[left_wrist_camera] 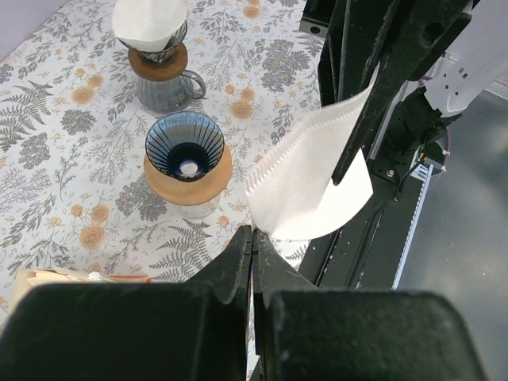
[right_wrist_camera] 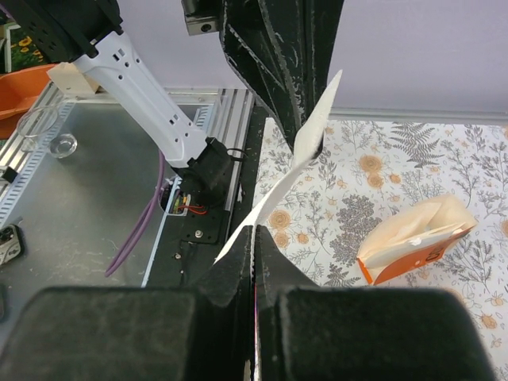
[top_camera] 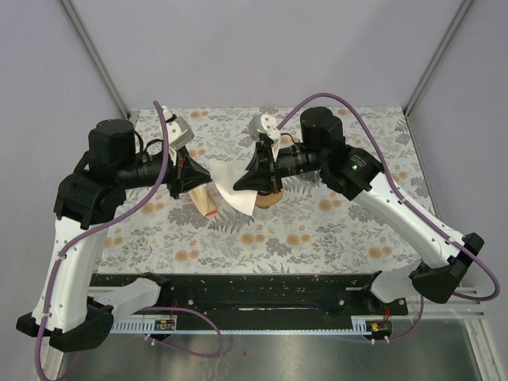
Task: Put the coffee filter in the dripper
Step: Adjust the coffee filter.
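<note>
A white paper coffee filter [left_wrist_camera: 309, 186] hangs in the air between both grippers. My left gripper [left_wrist_camera: 254, 238] is shut on its lower corner. My right gripper [right_wrist_camera: 254, 234] is shut on its other edge; that gripper's fingers [left_wrist_camera: 373, 103] also show in the left wrist view. In the right wrist view the filter [right_wrist_camera: 295, 167] is edge-on. The empty dripper [left_wrist_camera: 188, 151], blue-ribbed on a wooden collar, stands on the table beyond and left of the filter. From above, the filter [top_camera: 225, 181] sits between the left gripper [top_camera: 206, 179] and the right gripper [top_camera: 238, 187], and the dripper [top_camera: 268, 200] is mostly hidden.
A second dripper [left_wrist_camera: 155, 36] with a filter in it stands on a glass server behind the empty one. An orange and cream filter package [right_wrist_camera: 413, 238] lies on the floral cloth [top_camera: 333, 230], also seen from above [top_camera: 208, 208]. A black rail [top_camera: 238, 290] runs along the near edge.
</note>
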Available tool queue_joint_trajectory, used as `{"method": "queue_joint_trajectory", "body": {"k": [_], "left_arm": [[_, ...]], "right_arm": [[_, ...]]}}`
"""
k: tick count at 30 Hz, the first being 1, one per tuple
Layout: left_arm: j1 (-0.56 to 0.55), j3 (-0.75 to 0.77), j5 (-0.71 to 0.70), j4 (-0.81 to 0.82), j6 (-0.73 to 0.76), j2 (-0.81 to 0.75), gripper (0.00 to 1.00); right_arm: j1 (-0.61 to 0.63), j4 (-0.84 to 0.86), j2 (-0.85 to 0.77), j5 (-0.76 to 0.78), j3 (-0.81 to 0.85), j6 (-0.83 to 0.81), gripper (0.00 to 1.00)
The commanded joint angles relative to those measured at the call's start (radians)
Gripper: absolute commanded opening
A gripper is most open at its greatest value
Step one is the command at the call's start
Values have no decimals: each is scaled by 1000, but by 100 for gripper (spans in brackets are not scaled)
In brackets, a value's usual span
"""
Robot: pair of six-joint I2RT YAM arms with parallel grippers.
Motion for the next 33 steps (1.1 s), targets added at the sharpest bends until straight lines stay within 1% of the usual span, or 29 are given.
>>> {"method": "queue_joint_trajectory", "body": {"k": [1,4,8,12,13,19,23,30,33], "left_arm": [[4,3,24,56,-8,-5,0],[4,1,132,52,-1,-2,0],[4,6,212,41,13,-2,1],[3,1,238,40,5,-2,11],[4,0,244,40,7,-2,13],[4,-23,245,-8,59,-19,17],[6,-28,251,-6,59,-22,23],[4,-29,239,81,-34,-7,26],[4,-23,161,118,-91,5,26]], "right_arm": [[-4,48,-5,-55,-5,-8,0],[-4,45,-10,-52,-11,-13,0],[-4,45,-15,-47,-14,-18,0],[-6,48,-13,-49,-14,-18,0],[-4,48,-15,-46,-14,-16,0],[-6,48,-19,-9,-15,-7,0],[-6,60,-13,-12,-11,7,0],[-6,75,4,-32,-9,24,0],[-6,88,7,-32,-11,35,0]]}}
